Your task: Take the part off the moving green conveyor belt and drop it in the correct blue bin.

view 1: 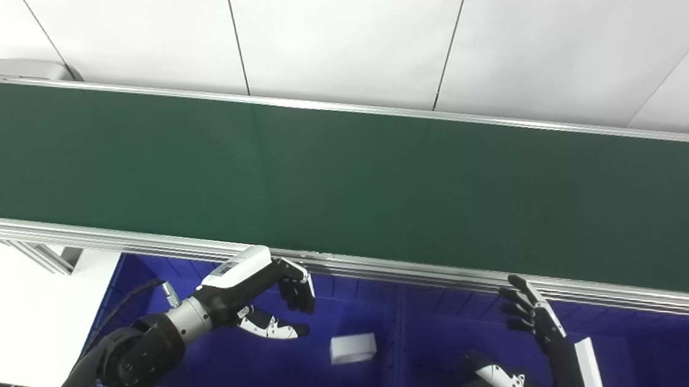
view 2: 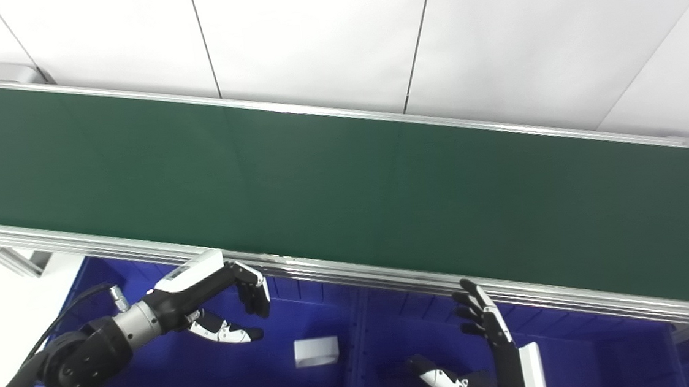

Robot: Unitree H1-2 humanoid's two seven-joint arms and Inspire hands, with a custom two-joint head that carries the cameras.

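The green conveyor belt (view 1: 343, 175) runs across the view from upper left to lower right and carries no part that I can see. A white block-shaped part (view 1: 352, 348) lies on the floor of the left blue bin (view 1: 160, 275). My left hand (view 1: 266, 292) hovers over that bin, above and left of the part, fingers apart and empty. My right hand (view 1: 532, 317) is raised over the right blue bin (view 1: 639, 342), fingers spread, palm facing left, holding nothing.
The belt's aluminium front rail (view 1: 387, 270) overhangs the bins just above both hands. A divider wall (view 1: 397, 337) separates the two bins. A white table surface (view 1: 15, 305) lies at the left. White wall panels stand behind the belt.
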